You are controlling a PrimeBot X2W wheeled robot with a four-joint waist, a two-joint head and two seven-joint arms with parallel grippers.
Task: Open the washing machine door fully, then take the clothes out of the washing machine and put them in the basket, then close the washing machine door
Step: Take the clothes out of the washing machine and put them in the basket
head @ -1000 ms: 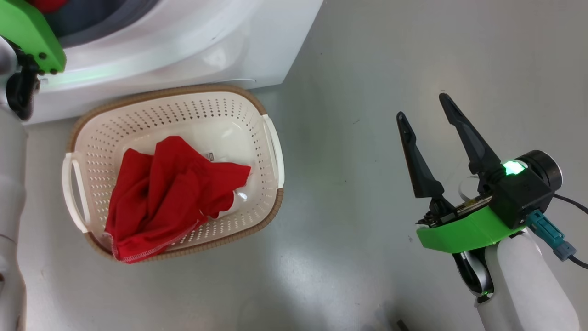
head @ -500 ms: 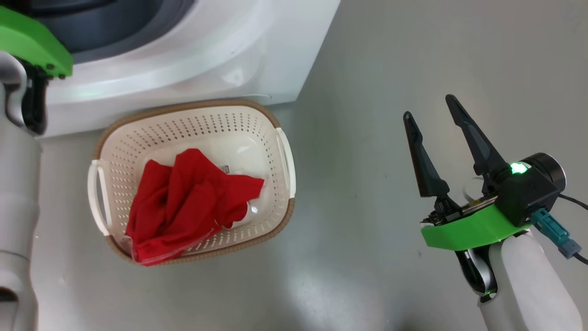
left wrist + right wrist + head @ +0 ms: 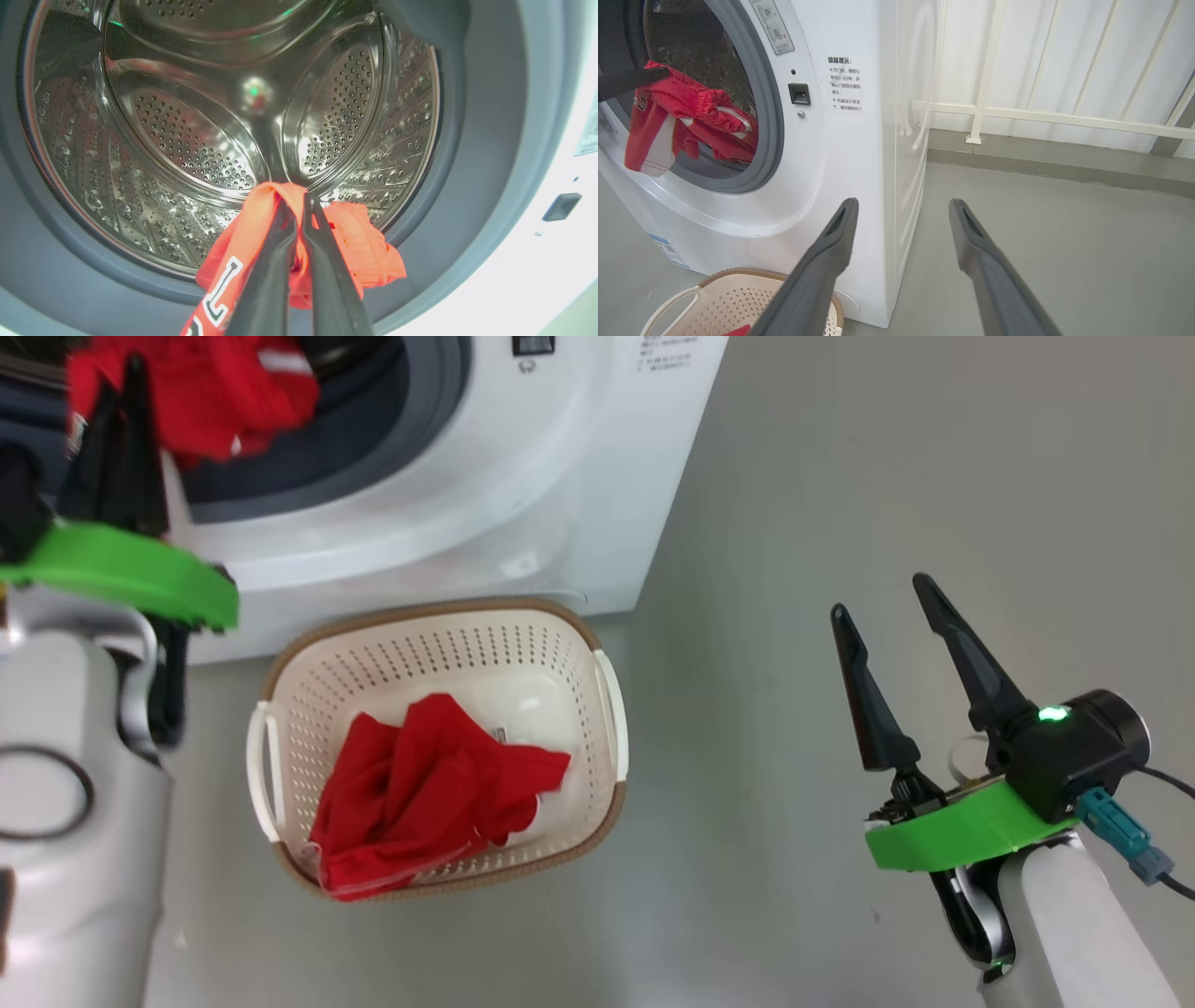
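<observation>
The white washing machine (image 3: 523, 476) fills the head view from 10 to 12 o'clock, standing on the grey floor (image 3: 794, 523). Its porthole is open, and the left wrist view looks straight into the perforated steel drum (image 3: 187, 140), ringed by the grey gasket (image 3: 481, 140). The cream basket (image 3: 448, 607) sits on the floor just in front of the machine's base, at about 8 o'clock from the head view's centre. A crumpled heap of red clothes (image 3: 429, 793) lies inside it, towards its 7 o'clock corner. A second red garment (image 3: 364, 252) with white print hangs at the porthole's lower lip, at 6 o'clock of the drum, pinched between the closed fingers of the left pincer (image 3: 299, 201). The right pincer (image 3: 879, 595) hovers over bare floor at 4 o'clock, well apart from the basket, its fingers spread wide and holding nothing.
</observation>
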